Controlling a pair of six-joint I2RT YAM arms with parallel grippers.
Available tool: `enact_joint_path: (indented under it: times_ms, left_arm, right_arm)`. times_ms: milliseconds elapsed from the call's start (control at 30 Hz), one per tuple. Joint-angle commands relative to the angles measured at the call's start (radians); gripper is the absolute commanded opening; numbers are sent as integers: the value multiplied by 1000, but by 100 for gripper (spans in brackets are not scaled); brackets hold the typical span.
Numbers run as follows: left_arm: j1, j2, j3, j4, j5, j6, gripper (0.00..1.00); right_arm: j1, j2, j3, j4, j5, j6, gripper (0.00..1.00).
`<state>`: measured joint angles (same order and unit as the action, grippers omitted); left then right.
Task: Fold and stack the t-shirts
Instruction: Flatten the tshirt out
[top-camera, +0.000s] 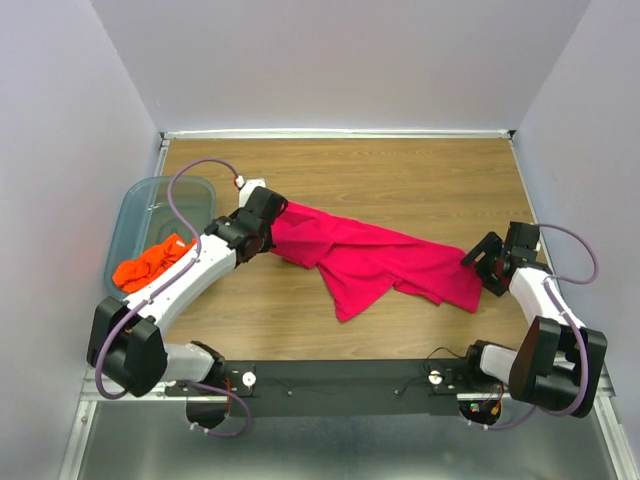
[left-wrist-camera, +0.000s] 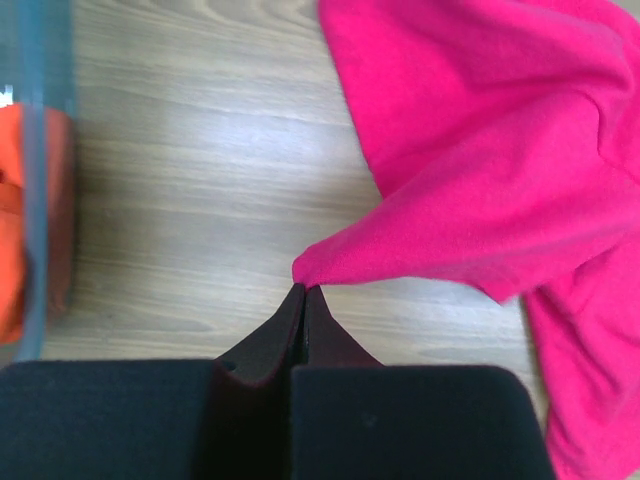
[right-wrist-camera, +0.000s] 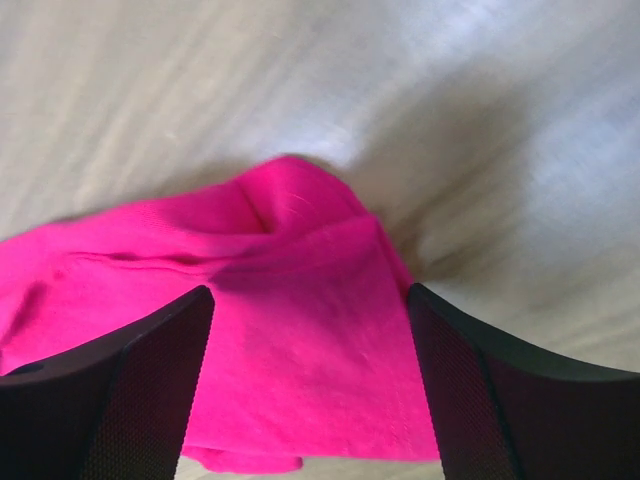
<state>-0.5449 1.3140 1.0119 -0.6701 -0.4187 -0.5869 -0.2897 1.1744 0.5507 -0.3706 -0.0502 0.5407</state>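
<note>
Nearest: black rail (top-camera: 340, 385) along near edge of table (top-camera: 400, 180), both arms bolted there. Left gripper (left-wrist-camera: 303, 292) pressed together, pinching far-left corner of pink t-shirt (top-camera: 370, 262). Shirt lies crumpled across middle of table, left to right. Right gripper (right-wrist-camera: 310, 300) spread wide, fingers either side of shirt's right end, not clamped. Orange t-shirt (top-camera: 150, 262) bunched at near end of blue-grey bin (top-camera: 135, 205), far left.
</note>
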Motion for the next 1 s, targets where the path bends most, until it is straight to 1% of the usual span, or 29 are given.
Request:
enact_joint_path:
  times_ms: [0, 33, 100, 267, 367, 433, 500, 567, 600, 733, 833, 900, 967]
  left_arm:
    - [40, -44, 17, 23, 14, 59, 0]
    - [55, -44, 20, 23, 17, 67, 0]
    - [74, -42, 24, 23, 18, 85, 0]
    - [128, -41, 36, 29, 27, 121, 0]
    - [161, -36, 43, 32, 31, 144, 0]
    - [180, -36, 50, 27, 32, 156, 0]
    - [209, -38, 65, 18, 28, 174, 0]
    - [226, -45, 79, 15, 29, 191, 0]
    - [236, -48, 83, 17, 34, 194, 0]
    - [244, -42, 79, 26, 58, 202, 0]
    - [247, -36, 77, 30, 70, 200, 0]
    - [246, -35, 82, 36, 80, 200, 0]
    - [246, -32, 93, 37, 84, 200, 0]
  right_arm:
    - [-11, 13, -2, 98, -103, -25, 84]
    - [-9, 14, 3, 102, -115, -34, 82]
    - [-11, 11, 11, 107, -132, -44, 81]
    - [-11, 8, 15, 108, -116, -56, 80]
    - [-9, -8, 17, 105, -70, -51, 79]
    - [-9, -22, 17, 104, -11, -50, 79]
    - [-9, -51, 17, 95, 9, -59, 79]
    - [-9, -62, 18, 88, -3, -79, 79]
    - [-9, -59, 18, 85, -43, -85, 81]
    - [-9, -67, 5, 52, -85, -94, 84]
    - [-9, -93, -8, 10, -100, -85, 84]
    - [-8, -108, 0, -33, -102, -62, 84]
    - [-3, -104, 47, -83, -60, -33, 84]
